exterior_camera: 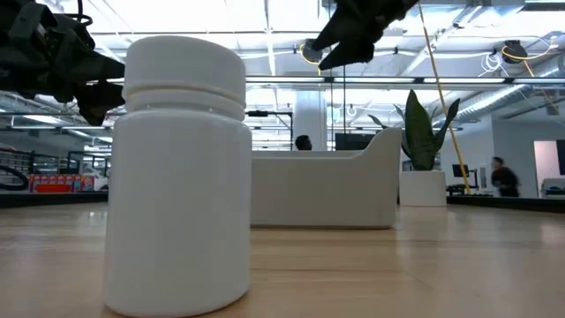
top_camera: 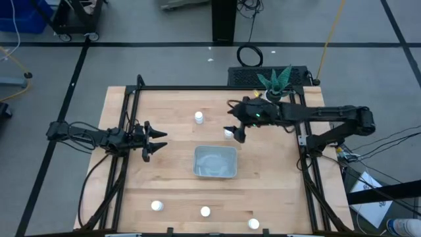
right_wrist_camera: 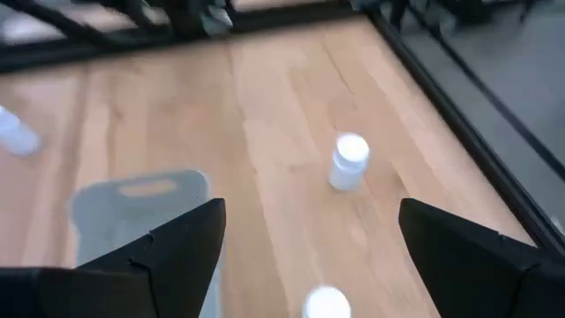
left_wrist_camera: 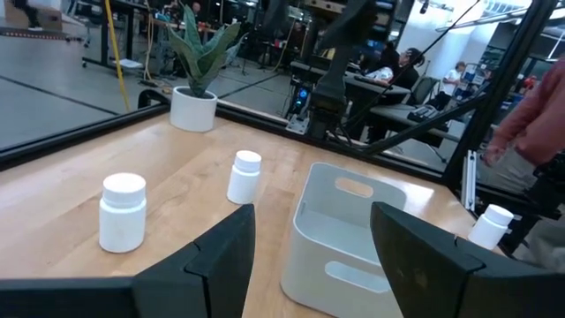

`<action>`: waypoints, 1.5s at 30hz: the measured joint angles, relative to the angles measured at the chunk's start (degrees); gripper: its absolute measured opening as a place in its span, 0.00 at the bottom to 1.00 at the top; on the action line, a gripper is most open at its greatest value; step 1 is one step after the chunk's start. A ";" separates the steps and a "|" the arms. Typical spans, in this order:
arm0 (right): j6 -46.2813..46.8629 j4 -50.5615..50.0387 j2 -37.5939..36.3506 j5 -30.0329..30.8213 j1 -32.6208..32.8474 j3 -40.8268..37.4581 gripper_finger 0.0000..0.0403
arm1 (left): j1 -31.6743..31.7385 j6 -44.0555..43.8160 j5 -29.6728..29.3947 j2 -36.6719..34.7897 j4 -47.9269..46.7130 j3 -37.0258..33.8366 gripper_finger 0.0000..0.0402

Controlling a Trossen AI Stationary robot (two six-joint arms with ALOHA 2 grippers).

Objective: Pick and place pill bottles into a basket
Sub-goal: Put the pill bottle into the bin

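Note:
The pale basket (top_camera: 215,162) stands mid-table, its floor bare. Five small white pill bottles stand upright on the table: two beyond the basket (top_camera: 198,117) (top_camera: 228,133) and three near the front edge (top_camera: 156,206) (top_camera: 205,212) (top_camera: 254,224). My right gripper (top_camera: 235,124) is open, raised well above the table (exterior_camera: 340,44) over the bottle by the basket's far right corner, which shows low between its fingers (right_wrist_camera: 327,302). My left gripper (top_camera: 154,141) is open and empty left of the basket, pointing at it (left_wrist_camera: 313,212).
A white pot with a green plant (top_camera: 275,84) stands at the far right edge. A black frame rail (top_camera: 210,88) runs round the table. One front bottle (exterior_camera: 177,177) stands close before the low camera. People show in the room beyond (left_wrist_camera: 530,115).

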 joint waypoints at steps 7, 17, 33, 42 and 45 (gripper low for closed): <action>1.68 -13.71 9.89 -7.67 -7.51 12.24 0.83 | 0.00 -0.77 -0.01 0.00 0.07 0.00 0.58; -0.23 -17.17 18.03 -4.62 -7.76 10.68 0.83 | -0.04 -0.87 0.07 -0.02 -1.10 0.02 0.58; -0.91 -18.26 22.38 -4.28 -5.82 10.36 0.83 | 0.00 -1.92 0.07 -0.01 -2.62 0.02 0.58; -0.46 -15.25 22.29 -4.35 -5.80 5.45 0.83 | 0.00 -2.08 0.14 0.00 -2.89 0.02 0.58; -0.98 -13.10 22.28 -4.35 -5.78 4.63 0.83 | 0.00 -2.05 0.12 0.00 -2.90 0.02 0.58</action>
